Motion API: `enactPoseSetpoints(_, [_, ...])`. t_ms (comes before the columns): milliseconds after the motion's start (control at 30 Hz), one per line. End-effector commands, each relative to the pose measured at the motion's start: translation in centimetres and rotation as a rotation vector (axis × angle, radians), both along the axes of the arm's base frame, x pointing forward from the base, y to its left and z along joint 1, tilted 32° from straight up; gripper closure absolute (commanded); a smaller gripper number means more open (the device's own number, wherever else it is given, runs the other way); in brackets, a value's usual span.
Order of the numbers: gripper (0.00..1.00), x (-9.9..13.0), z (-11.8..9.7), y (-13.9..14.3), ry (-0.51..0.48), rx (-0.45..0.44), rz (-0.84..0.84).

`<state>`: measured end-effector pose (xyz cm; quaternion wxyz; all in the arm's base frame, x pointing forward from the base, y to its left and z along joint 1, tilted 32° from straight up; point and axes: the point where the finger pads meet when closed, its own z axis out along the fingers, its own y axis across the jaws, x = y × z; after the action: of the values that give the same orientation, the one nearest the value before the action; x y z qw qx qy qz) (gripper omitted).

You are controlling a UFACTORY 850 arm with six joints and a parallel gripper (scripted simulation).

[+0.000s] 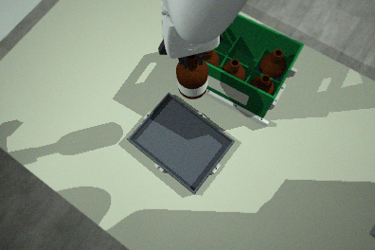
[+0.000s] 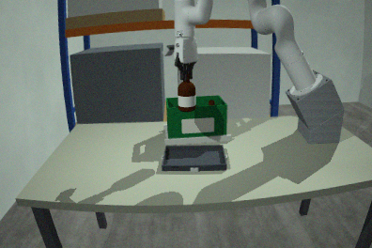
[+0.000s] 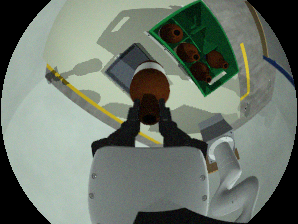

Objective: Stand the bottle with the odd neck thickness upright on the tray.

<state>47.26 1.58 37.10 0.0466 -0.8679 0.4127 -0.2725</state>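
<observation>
My gripper [image 1: 193, 61] [image 2: 186, 76] [image 3: 149, 105] is shut on the neck of a brown bottle [image 1: 191, 80] [image 2: 187, 96] [image 3: 149, 86] with a white label band. The bottle hangs upright in the air, above the table between the crate and the tray. The green crate [image 1: 258, 105] [image 2: 174, 125] [image 3: 172, 52] holds several brown bottles [image 1: 273, 62] [image 3: 172, 31] standing in its compartments; two compartments at the back are empty. The dark grey tray [image 1: 142, 126] [image 2: 193, 166] [image 3: 119, 72] lies flat in front of the crate and holds nothing.
The arm's grey base [image 2: 319, 111] stands at the table's right. A grey box [image 2: 117, 83] and a white box [image 2: 235, 81] stand behind the table, in front of a blue shelf frame [image 2: 63, 38].
</observation>
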Motion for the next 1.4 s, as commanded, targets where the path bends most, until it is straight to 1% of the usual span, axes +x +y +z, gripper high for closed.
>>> enactPoseSetpoints(0, [1.00,0.0,-0.1,0.8,-0.003,-0.001,-0.001])
enactPoseSetpoints(67, [1.00,0.0,-0.1,0.8,-0.003,-0.001,-0.001])
enactPoseSetpoints(567, [1.00,0.0,-0.6,3.9,-0.003,-0.001,-0.001])
enactPoseSetpoints(633, [1.00,0.0,-0.6,3.9,-0.003,-0.001,-0.001])
enactPoseSetpoints(1133, [1.00,0.0,-1.0,6.6,-0.003,-0.001,-0.001])
enactPoseSetpoints(1367, [1.00,0.1,-1.2,7.4,-0.003,-0.001,-0.001])
